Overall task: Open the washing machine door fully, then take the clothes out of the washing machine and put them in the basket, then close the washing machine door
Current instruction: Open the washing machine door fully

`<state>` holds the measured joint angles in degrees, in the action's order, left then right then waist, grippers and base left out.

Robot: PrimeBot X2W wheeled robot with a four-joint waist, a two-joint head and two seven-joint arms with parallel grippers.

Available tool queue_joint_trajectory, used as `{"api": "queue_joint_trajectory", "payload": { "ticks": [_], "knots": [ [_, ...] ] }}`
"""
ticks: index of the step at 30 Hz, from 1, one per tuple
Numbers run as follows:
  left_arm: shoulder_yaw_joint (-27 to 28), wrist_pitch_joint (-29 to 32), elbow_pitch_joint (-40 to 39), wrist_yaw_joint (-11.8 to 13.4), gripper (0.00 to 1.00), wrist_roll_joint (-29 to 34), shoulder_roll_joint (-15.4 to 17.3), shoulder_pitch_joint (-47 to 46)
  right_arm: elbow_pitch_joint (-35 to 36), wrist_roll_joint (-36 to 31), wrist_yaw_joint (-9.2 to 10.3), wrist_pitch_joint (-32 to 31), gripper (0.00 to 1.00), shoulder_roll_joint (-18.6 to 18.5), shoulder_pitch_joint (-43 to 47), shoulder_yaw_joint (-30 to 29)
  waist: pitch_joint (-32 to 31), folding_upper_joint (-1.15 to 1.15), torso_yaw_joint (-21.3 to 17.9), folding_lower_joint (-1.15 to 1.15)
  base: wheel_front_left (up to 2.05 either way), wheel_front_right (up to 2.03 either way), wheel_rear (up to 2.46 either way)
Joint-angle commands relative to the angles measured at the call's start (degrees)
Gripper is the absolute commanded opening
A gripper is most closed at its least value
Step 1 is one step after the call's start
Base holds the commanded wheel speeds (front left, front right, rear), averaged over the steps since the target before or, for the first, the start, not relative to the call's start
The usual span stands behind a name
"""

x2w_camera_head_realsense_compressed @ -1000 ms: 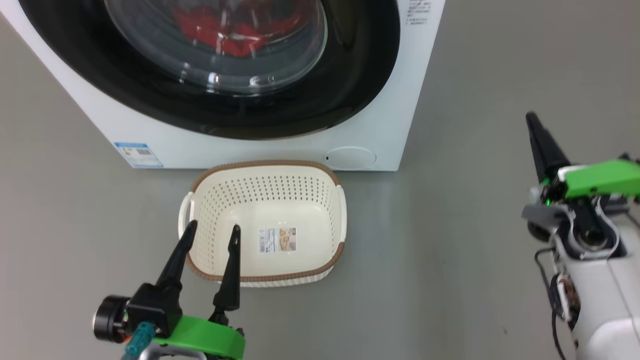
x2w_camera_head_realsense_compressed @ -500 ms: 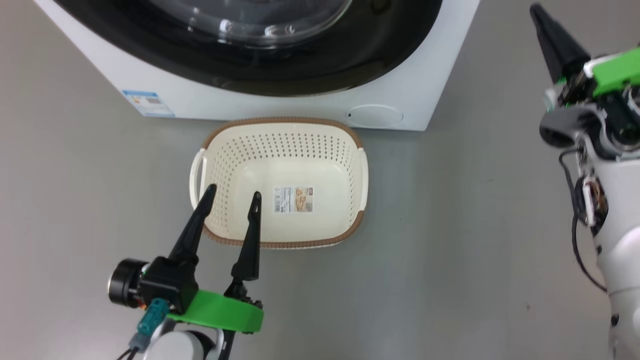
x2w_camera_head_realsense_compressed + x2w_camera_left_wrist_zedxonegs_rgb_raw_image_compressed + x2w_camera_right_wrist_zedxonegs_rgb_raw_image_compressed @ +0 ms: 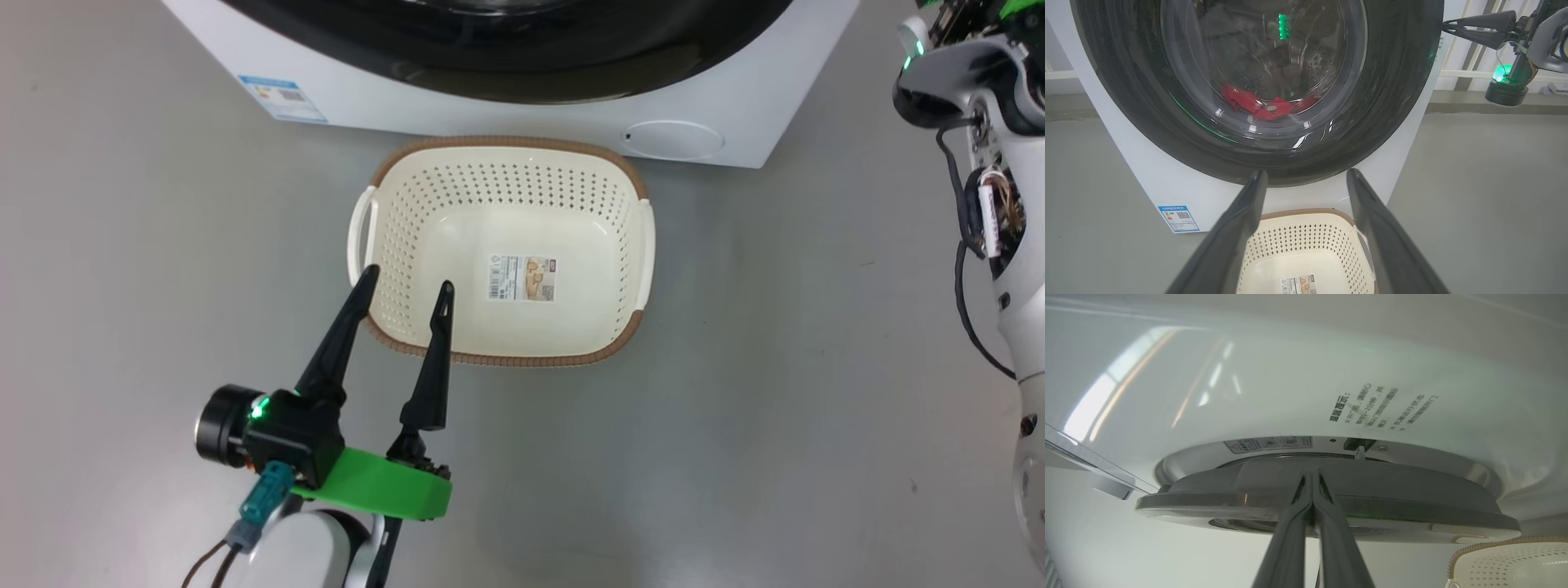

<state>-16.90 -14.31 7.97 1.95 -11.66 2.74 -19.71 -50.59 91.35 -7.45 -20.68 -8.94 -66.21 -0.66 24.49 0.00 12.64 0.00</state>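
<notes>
Clothes (image 3: 1265, 108) behind door (image 3: 1392, 102) (right pincer (image 3: 1312, 477) closed).

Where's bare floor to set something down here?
Bare grey floor flanks the cream perforated plastic basket left and right. Crowded: the strip between it and the white boxy washing machine, and its near-left corner by the left claw.

Looks like test lab or demo room, I judge, more than home laundry. Bare smooth grey floor (image 3: 775, 392) spreads all round me. White washing machine (image 3: 735, 106) at 12 o'clock sits straight on that floor, basket (image 3: 506, 144) just before it. My left wrist view: plain pale wall (image 3: 1055, 49) at 10 o'clock, pale rails (image 3: 1457, 74) at 2 o'clock.
</notes>
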Motion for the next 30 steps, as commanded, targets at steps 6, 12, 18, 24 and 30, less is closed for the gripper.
{"api": "queue_joint_trajectory", "payload": {
  "ticks": [6, 12, 18, 24, 30],
  "knots": [
    [1.18, -0.68, -1.88, -0.36, 1.0, 0.08, 0.48, -1.26, -0.7, -0.25, -0.03, -0.76, 0.0, 0.79, -4.05, 0.72, 1.6, 0.0, 1.78, 0.0, 0.0, 0.0, 0.0],
    [0.76, -0.68, -2.1, -0.5, 1.0, 0.22, 0.35, -1.64, -2.59, -0.36, -0.03, -0.97, 0.0, 0.39, -6.32, 0.53, 2.28, 0.0, 2.57, 0.0, 0.0, 0.0, 0.0],
    [0.48, -0.68, -2.46, -0.73, 1.0, 0.14, 0.26, -1.98, -4.39, -0.04, -0.03, -2.19, 0.0, 0.39, -7.92, 0.38, 2.74, 0.0, 2.94, 0.0, 0.0, 0.0, 0.0],
    [0.32, -0.68, -2.34, -0.79, 1.0, 0.19, 0.2, -2.05, -5.38, 0.3, -0.03, -4.89, 0.0, 0.94, -8.47, 0.77, 2.67, 0.0, 2.9, 0.0, 0.0, 0.0, 0.0],
    [0.21, -0.69, -2.15, -0.73, 1.0, 0.15, 0.17, -2.16, -5.79, 1.09, -0.03, -7.09, 0.0, 1.22, -7.94, 0.51, 2.47, 0.0, 3.07, 0.0, 0.0, 0.0, 0.0]
  ]
}}
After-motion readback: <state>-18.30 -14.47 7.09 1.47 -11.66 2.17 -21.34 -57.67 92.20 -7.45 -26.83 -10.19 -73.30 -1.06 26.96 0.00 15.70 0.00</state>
